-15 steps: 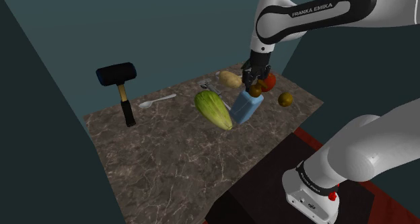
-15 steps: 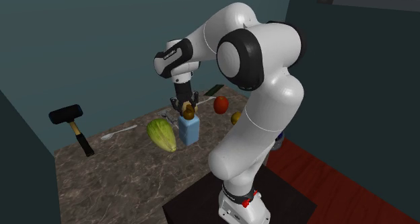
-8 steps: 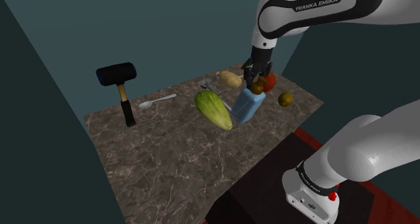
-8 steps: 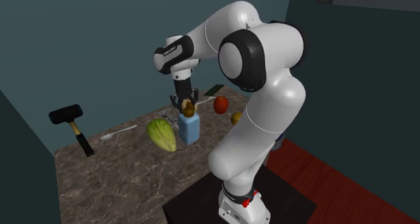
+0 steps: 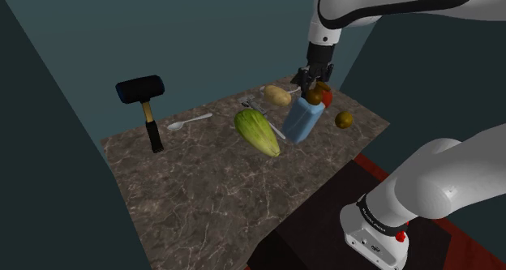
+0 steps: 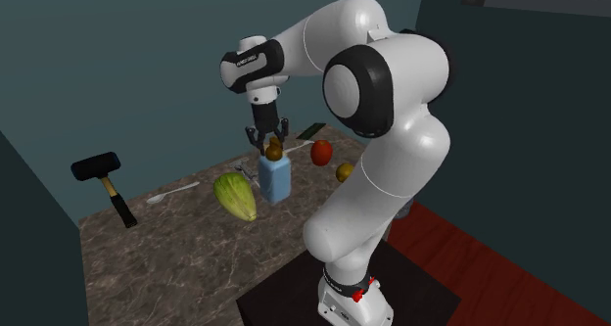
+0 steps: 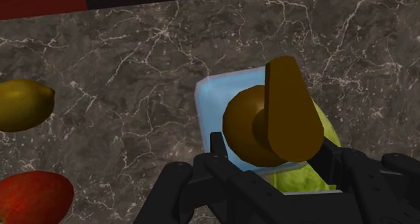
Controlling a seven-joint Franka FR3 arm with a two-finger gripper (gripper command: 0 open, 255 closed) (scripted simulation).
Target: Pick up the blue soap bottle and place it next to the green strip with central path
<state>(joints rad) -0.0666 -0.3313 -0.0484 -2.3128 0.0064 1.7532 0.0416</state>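
We see the black two-finger gripper [image 5: 313,87] partly closed, clamped on the brown pump head [image 7: 269,122] of the light blue rectangular soap bottle [image 5: 300,121]. Wrist view gives the grip: fingers [image 7: 219,152] pressed either side of the pump. Bottle is just beside the pale green ribbed oval vegetable [image 5: 257,131], at its 3 o'clock in the shoulder view. Shoulder view adds a tan potato [image 5: 277,96] at the bottle's 11 o'clock; second exterior view, a round red fruit [image 6: 321,152] at 2 o'clock.

- The fingers [image 7: 218,152] have gone higher above the surface [image 5: 203,171].
- The blue soap bottle [image 5: 301,121], its brown cap [image 7: 269,122] between the fingers, has come up with them, off the surface.
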